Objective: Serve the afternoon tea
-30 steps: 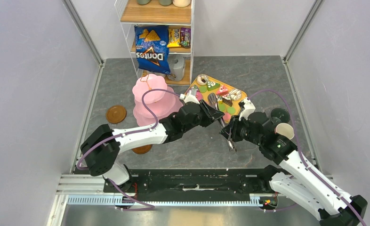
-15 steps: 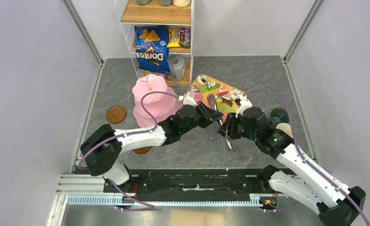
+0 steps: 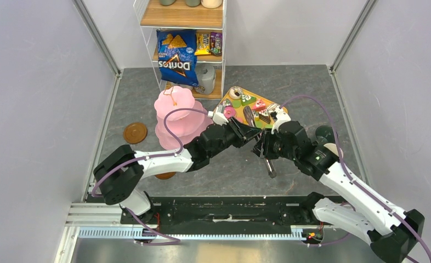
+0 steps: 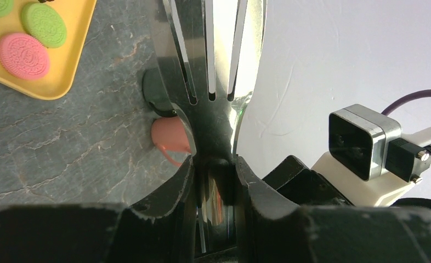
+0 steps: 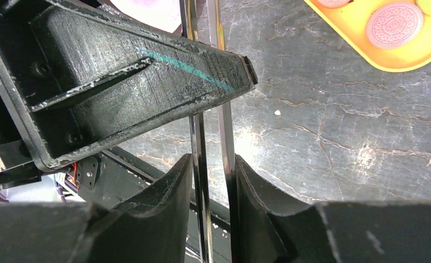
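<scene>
Serving unstarted: treats [image 3: 255, 107] lie on tray [image 4: 76, 22], stand [image 3: 175, 112] looks bare, mugs [image 4: 169, 137] sit well apart from saucers [image 3: 135, 132] on bench; left jaws clamp tongs' [image 4: 213, 55] head, right jaws closing round its handles.

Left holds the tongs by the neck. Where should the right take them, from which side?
Take the tongs by the two handle strips, beyond the left gripper. Come in edge-on, one finger on each strip's outer face, so closing squeezes them together. The right gripper straddles them there.
</scene>
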